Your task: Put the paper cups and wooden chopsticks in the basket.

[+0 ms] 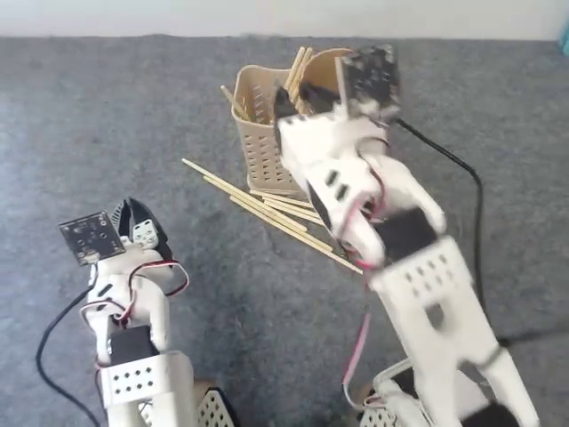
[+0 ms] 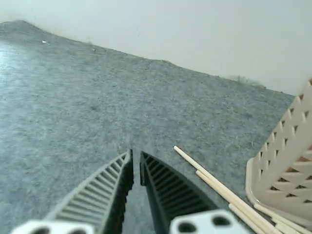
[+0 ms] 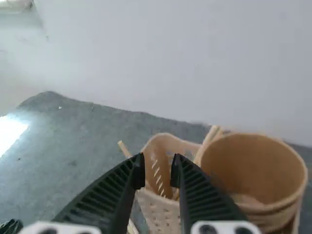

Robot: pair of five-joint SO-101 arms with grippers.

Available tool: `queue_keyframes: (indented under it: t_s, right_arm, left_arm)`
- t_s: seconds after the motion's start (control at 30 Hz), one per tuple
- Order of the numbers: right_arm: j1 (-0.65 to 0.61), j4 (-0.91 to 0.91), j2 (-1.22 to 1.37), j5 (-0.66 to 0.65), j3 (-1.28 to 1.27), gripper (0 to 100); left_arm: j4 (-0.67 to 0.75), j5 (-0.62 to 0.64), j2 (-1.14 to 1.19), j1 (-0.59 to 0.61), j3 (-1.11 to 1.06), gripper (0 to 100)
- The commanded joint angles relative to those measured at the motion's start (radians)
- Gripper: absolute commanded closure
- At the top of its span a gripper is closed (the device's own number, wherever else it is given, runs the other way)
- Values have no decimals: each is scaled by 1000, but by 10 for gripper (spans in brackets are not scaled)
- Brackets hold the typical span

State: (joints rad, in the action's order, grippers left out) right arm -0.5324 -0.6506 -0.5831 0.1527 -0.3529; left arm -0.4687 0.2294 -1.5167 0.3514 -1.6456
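Chopsticks (image 1: pixel 267 211) lay loose on the mat beside the basket (image 1: pixel 262 151), which held the cups (image 3: pixel 253 170) and a few sticks, so I hung my right gripper (image 3: pixel 157 168) over it, slightly parted and empty, with my left gripper (image 2: pixel 136 163) closed and parked aside.

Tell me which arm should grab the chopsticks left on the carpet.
Left, probably. The left gripper sits low with the loose chopsticks lying just ahead, unobstructed. The right gripper is up over the basket, its arm above those chopsticks.
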Motion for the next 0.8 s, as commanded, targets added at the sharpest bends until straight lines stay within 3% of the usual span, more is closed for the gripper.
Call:
queue_keyframes:
  t_s: [0.0,0.33,0.5,0.63,0.77]
  right_arm:
    - [42,-251,-194,38,34,897]
    - [47,-711,-380,35,-23,897]
    - [47,-727,-440,0,-226,898]
    - [51,-722,-472,-147,-397,898]
    - [119,-624,-475,-181,-522,898]
  left_arm:
    - [-34,-6,-9,-26,42,973]
    - [-141,-18,-8,-199,84,958]
    - [-239,43,-8,-245,131,855]
    - [-249,52,-8,-276,136,848]
    - [-293,55,3,-318,165,848]
